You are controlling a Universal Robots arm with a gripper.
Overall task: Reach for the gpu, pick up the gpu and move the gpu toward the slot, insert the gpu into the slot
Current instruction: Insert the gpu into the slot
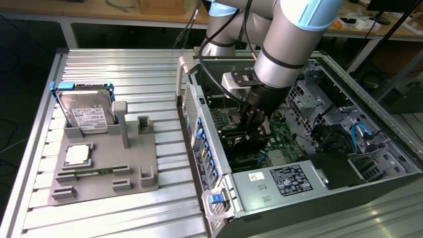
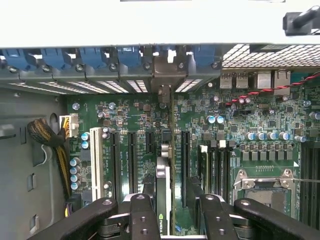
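Observation:
My gripper [image 1: 254, 124] is down inside the open computer case [image 1: 370, 183], part open around the gpu [image 1: 243, 144]. In the wrist view the gpu [image 2: 163, 190] is seen edge-on as a thin card between my black fingers [image 2: 142, 215]. It stands upright over the green motherboard [image 2: 250, 115]. Its silver end bracket [image 2: 164, 75] meets the row of rear openings under the blue clips [image 2: 130, 56]. The card runs parallel to the long black slots [image 2: 131, 165] on either side of it. The slot directly under it is hidden, so I cannot tell how deep it sits.
A grey fixture [image 1: 106, 183] on the slatted table at the exterior view's left holds a silver hard drive [image 1: 89, 116], a processor [image 1: 78, 153] and a memory stick [image 1: 92, 172]. Inside the case are the power supply [image 1: 284, 181], a braided cable bundle [image 2: 50, 140] and the processor socket [image 2: 265, 187].

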